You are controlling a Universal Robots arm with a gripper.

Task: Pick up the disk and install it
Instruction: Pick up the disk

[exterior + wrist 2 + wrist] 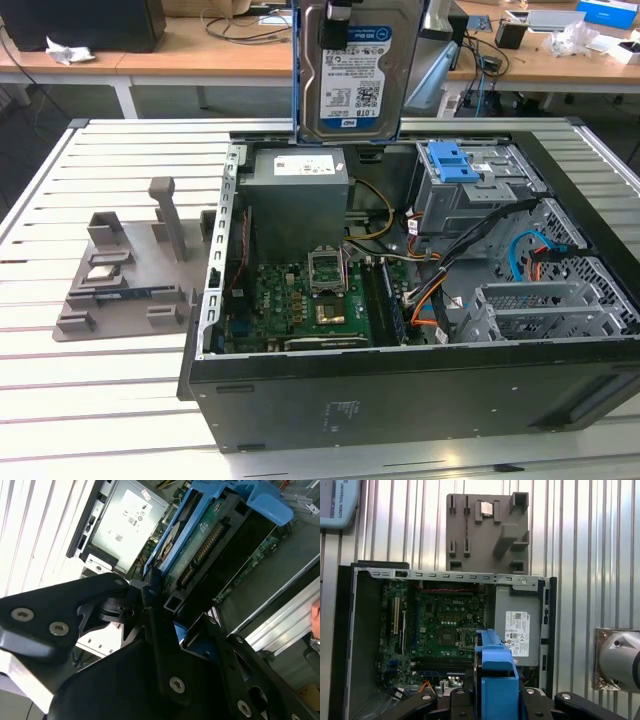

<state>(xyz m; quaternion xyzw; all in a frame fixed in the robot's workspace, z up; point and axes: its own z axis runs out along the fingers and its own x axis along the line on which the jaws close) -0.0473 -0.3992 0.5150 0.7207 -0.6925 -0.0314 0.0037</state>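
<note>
The disk (350,70), a silver hard drive with a white-and-blue label in a blue carrier, hangs upright in the air above the back of the open computer case (400,400). My gripper (159,596) is shut on its upper end; the black fingers (150,630) clamp the blue carrier (175,555) from both sides. In the second wrist view the drive's green circuit-board side (200,545) faces the camera. In the first wrist view the carrier's blue edge (495,675) sticks out between the fingers, over the case.
Inside the case lie the motherboard (300,300), the grey power supply (298,200) and a grey drive cage (470,190) with a blue latch (450,160). A grey fixture tray (125,270) sits on the slatted table at the exterior view's left. A person's hand (315,615) shows beside the case.
</note>
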